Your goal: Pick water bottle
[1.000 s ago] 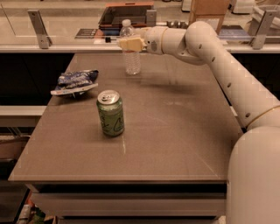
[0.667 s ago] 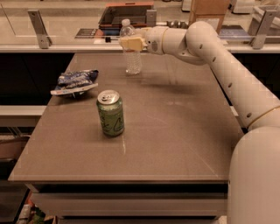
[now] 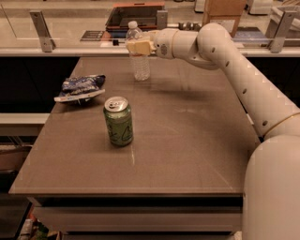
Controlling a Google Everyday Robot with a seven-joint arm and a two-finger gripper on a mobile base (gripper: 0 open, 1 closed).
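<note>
The water bottle [image 3: 139,63] is clear and ribbed with a white cap. It stands upright at the far middle of the brown table [image 3: 187,140]. My gripper [image 3: 138,47] reaches in from the right on the white arm [image 3: 225,61]. Its pale fingers [image 3: 136,47] are closed around the bottle's upper body, just below the neck. The bottle's base still looks down on the table top.
A green soda can [image 3: 118,121] stands upright nearer the front, left of centre. A blue chip bag [image 3: 79,88] lies at the table's left edge. A counter with a tray [image 3: 136,14] and metal posts runs behind the table.
</note>
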